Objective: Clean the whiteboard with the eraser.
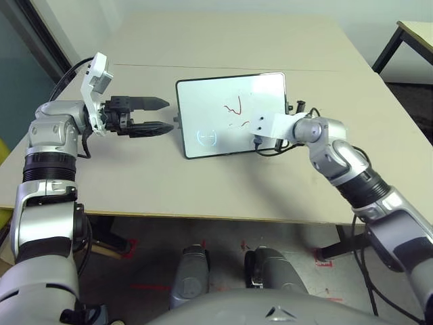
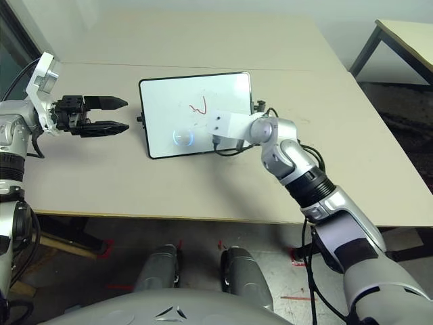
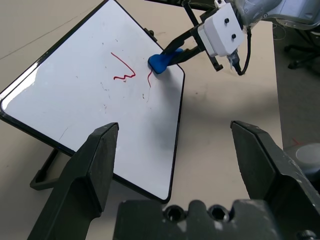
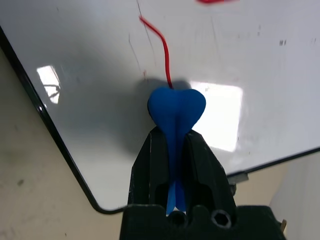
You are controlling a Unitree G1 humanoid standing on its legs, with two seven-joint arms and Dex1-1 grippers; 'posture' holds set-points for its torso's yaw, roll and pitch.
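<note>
Whiteboard (image 1: pixel 230 128) lies mid-table, red marks remaining; right gripper (image 4: pixel 172 135), closed on the blue eraser (image 4: pixel 177 107) at its right side, should press flat and sweep left; left gripper (image 3: pixel 175 145) stands wide, empty.

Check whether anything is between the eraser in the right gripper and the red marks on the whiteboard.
Nothing visible stands in the way: the right gripper is shut on the eraser, whose front end is right at the lower end of one red line, with only bare whiteboard around it.
</note>
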